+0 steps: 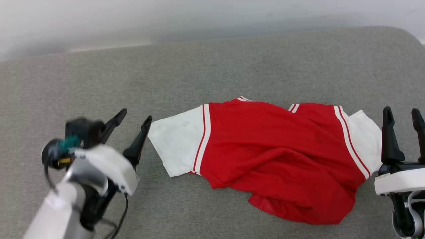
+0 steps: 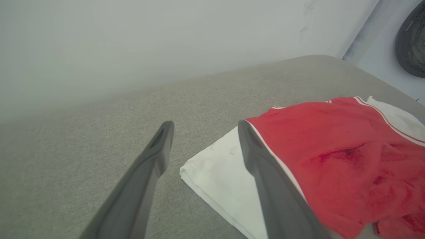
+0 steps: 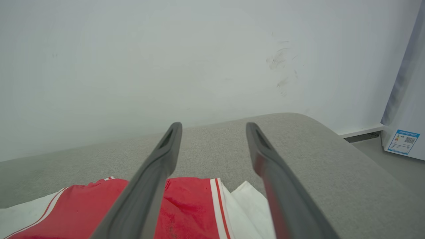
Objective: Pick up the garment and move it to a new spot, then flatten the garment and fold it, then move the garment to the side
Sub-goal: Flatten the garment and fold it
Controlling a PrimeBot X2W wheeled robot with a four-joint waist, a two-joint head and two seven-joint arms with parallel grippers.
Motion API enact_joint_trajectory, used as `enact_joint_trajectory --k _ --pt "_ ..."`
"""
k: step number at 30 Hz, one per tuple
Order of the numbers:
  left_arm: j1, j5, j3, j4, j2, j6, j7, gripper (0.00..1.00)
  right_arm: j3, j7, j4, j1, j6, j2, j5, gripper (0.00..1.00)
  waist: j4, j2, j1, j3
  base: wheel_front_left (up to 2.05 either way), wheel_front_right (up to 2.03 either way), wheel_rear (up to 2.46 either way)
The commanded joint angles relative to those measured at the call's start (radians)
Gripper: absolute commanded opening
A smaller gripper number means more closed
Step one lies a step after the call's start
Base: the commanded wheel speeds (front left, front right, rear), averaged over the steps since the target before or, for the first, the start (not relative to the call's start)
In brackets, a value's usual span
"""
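The garment (image 1: 275,152), a red jersey T-shirt with white sleeves and striped seams, lies crumpled and partly bunched on the grey cushion (image 1: 212,66). My left gripper (image 1: 136,116) stands open just left of the white left sleeve, fingertip close to the sleeve's edge. In the left wrist view the garment (image 2: 332,159) lies to the right of the open left gripper (image 2: 204,126), its white sleeve between the fingers. My right gripper (image 1: 401,114) is open at the garment's right sleeve. The right wrist view shows the right gripper (image 3: 214,127) open above the garment (image 3: 189,209).
The grey cushion ends at a pale wall (image 1: 166,20) behind. Its right end curves down (image 3: 365,172) toward a floor with a white appliance (image 3: 403,139). A dark round object (image 2: 411,43) shows at the far right in the left wrist view.
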Motion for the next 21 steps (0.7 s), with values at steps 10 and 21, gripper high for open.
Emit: enact_joint_trajectory --k 10,21 --pt "-0.305 -0.250 -0.160 0.179 0.134 -0.001 0.595 1.00 0.028 -0.021 -0.006 -0.044 0.000 0.026 -0.039 1.00 -0.053 0.0000 0.0000 0.077 0.00 0.00 0.00" --pt "-0.402 -0.227 -0.262 0.365 0.140 -0.001 0.728 1.00 0.048 -0.048 0.029 -0.059 0.000 0.041 -0.047 1.00 -0.092 0.0000 0.0000 0.128 0.00 0.00 0.00"
